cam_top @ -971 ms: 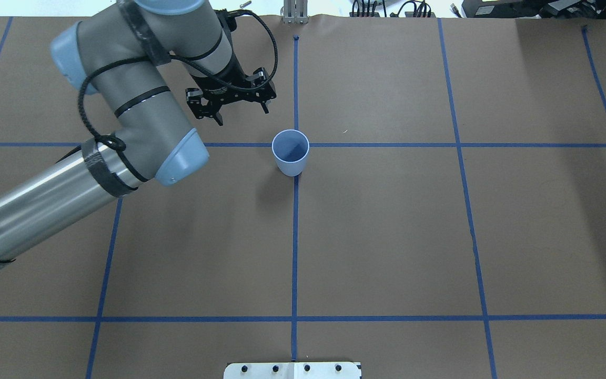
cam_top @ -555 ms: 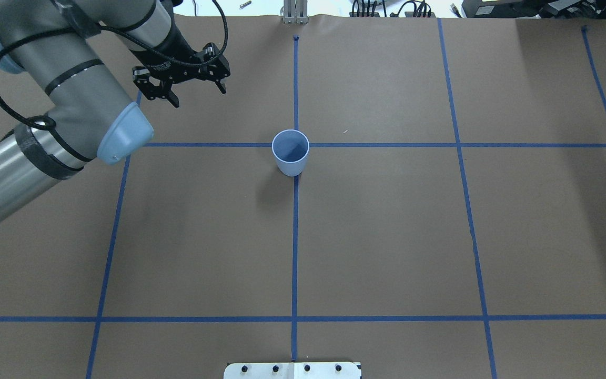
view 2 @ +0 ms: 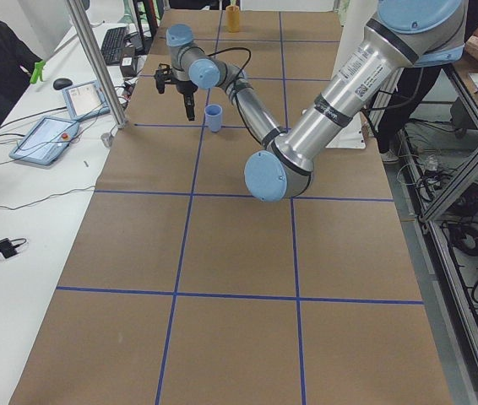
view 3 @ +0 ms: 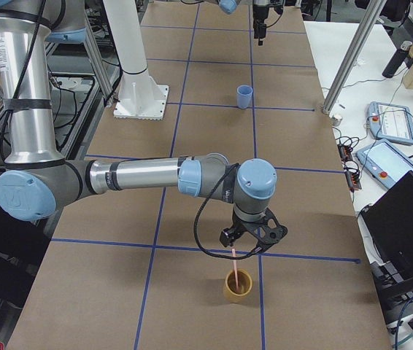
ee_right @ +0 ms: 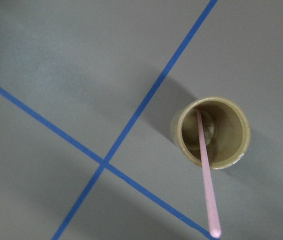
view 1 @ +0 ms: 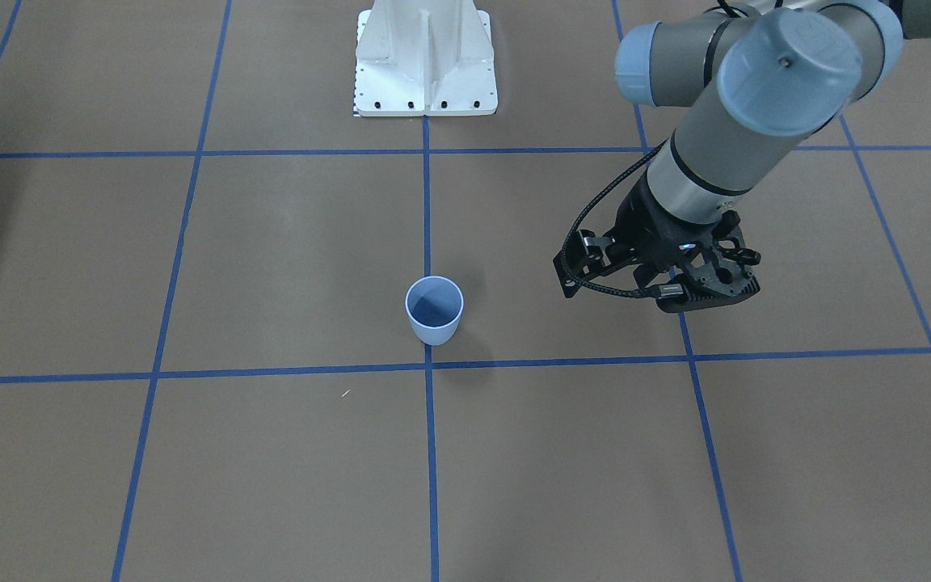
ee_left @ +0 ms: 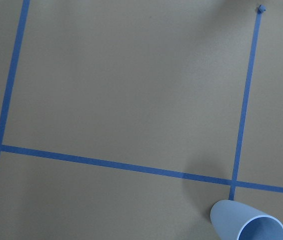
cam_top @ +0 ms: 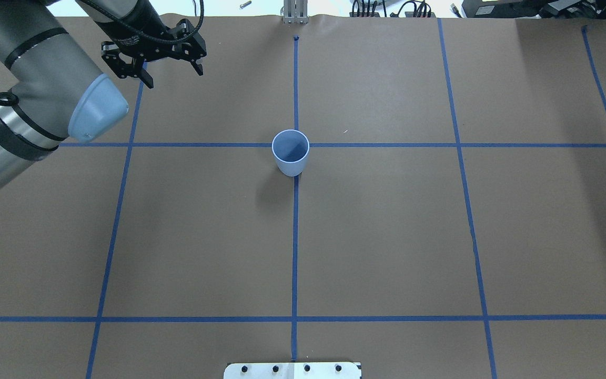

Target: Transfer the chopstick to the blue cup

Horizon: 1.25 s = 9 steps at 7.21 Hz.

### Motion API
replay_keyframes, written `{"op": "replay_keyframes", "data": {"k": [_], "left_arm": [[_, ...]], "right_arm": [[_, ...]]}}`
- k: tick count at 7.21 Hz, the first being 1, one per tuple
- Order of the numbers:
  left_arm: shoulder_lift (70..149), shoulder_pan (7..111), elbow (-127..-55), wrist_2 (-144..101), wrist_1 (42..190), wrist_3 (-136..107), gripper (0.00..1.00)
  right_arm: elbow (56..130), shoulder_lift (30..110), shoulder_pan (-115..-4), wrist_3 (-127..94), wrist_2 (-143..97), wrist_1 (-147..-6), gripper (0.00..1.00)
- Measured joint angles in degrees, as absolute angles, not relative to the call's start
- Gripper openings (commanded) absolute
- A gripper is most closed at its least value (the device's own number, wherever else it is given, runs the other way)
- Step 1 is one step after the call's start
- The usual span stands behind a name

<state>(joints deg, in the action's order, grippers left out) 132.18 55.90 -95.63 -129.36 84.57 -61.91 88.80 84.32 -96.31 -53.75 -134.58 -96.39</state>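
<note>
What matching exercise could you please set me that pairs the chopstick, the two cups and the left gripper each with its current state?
Things:
1. chopstick
2. blue cup
3. left gripper
4. tan cup

States:
A. open, holding nothing
B. upright and empty
C. leaning, lower end inside a cup
D. has a stick standing in it

Pairs: 1-C, 2-B, 3-A, 4-D

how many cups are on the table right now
2. The blue cup stands upright where two tape lines cross, mid-table. A tan cup, with the pink chopstick standing in it, sits near the end on the robot's right.
</note>
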Motion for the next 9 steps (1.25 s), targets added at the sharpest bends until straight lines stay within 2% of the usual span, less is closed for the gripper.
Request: {"op": "replay_keyframes", "data": {"k": [3,9], "left_arm": [[132.08,56.45,-96.27,-129.37,84.44,-61.79,0.98],[131.05,56.81,-97.99,-129.36,84.12,-61.79,0.98]], "right_arm": [[82.06,84.00,-96.33,-68.11,-134.59,-85.06,1.00],[83.36,89.80,-96.33,-69.30,-135.93,-82.37,1.00]]}}
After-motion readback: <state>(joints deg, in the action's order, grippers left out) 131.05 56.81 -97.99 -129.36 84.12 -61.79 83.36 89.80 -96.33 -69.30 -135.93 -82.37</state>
